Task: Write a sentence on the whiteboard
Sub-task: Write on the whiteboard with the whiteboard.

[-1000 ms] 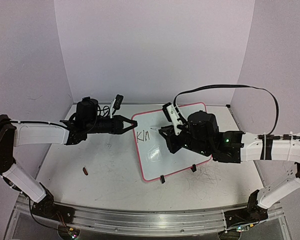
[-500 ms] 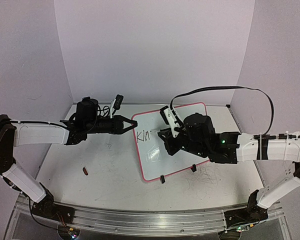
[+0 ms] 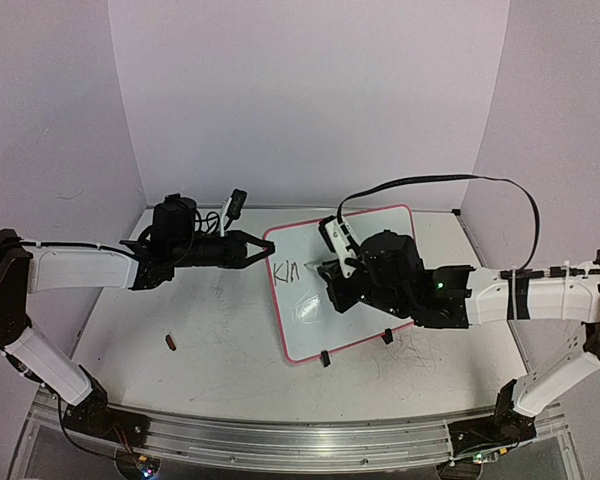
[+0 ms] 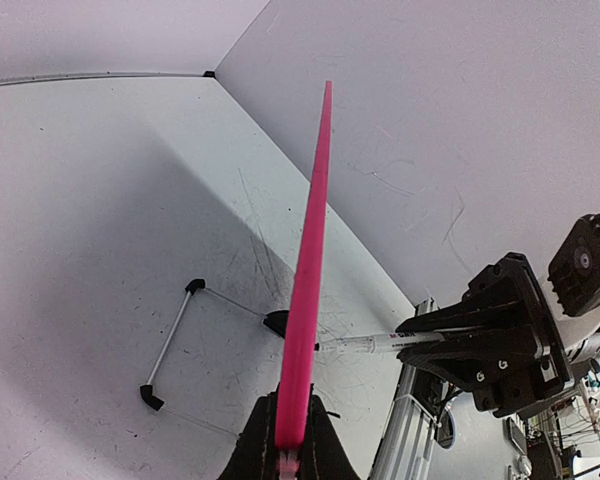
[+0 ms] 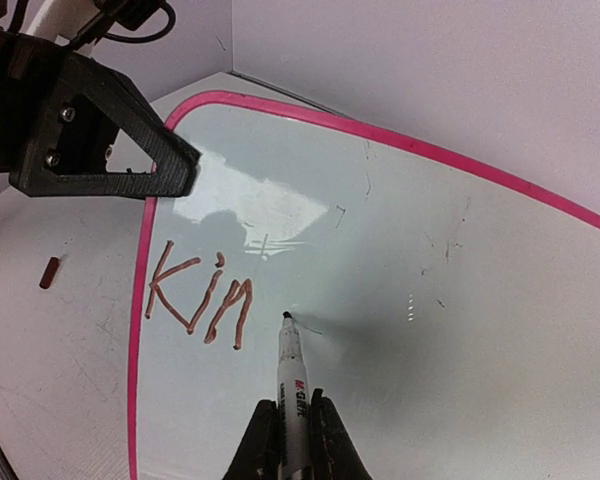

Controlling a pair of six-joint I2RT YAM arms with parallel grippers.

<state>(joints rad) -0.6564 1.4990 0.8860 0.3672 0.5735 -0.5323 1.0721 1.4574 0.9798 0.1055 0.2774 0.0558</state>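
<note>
The whiteboard [image 3: 302,338], white with a pink rim, lies slanted at the table's middle. My left gripper [image 3: 264,250] is shut on its left rim, seen edge-on as a pink strip [image 4: 310,250] between the fingers of the left gripper [image 4: 290,442]. My right gripper [image 3: 330,272] hovers over the board, shut on a black-tipped marker [image 5: 293,372]. The marker tip is at the board surface [image 5: 450,290], just right of the written letters "Kin" [image 5: 198,298]. From above, the word [image 3: 286,270] sits near the board's left edge.
Two black clip feet [image 3: 323,357] [image 3: 387,337] sit at the board's near edge. A small red-brown piece [image 3: 170,342] lies on the scuffed table to the left. A black cable [image 3: 480,179] loops above the right arm. Walls close the back and sides.
My right arm has shifted a little, with the marker still just right of "Kin". The left arm and the board have not moved.
</note>
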